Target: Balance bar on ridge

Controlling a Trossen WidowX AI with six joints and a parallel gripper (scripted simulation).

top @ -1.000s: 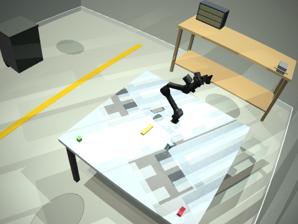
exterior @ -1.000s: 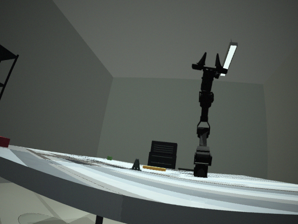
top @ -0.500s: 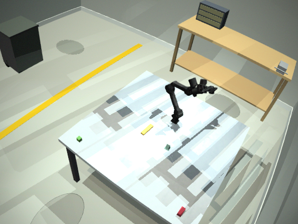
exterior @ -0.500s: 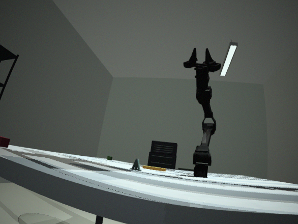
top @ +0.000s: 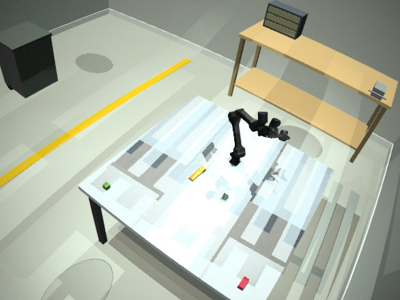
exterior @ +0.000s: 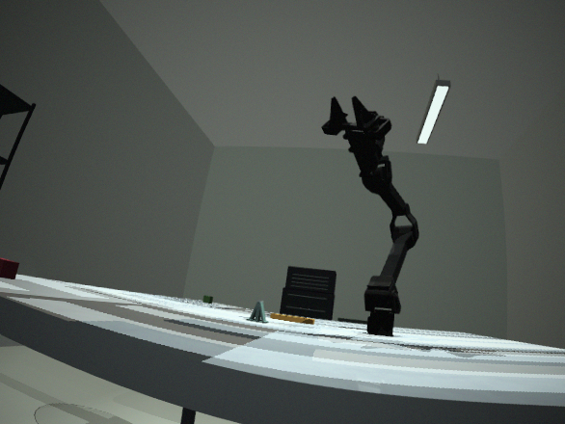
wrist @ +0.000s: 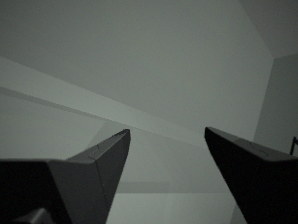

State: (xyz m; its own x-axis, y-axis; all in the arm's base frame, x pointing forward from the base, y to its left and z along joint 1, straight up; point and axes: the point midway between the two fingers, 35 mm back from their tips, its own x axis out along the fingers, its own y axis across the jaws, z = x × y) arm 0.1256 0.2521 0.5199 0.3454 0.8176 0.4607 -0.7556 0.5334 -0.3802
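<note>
The yellow-orange bar lies flat on the table. The small grey-green ridge stands on the table a short way from the bar, with nothing on it. My gripper is open and empty. It is raised high above the table, far from the bar and the ridge, and its fingers point upward in the exterior view. The wrist view shows only walls and ceiling beyond the fingers.
A green cube sits near the table's left corner. A red block lies near the front corner. A wooden workbench and a dark cabinet stand on the floor away from the table.
</note>
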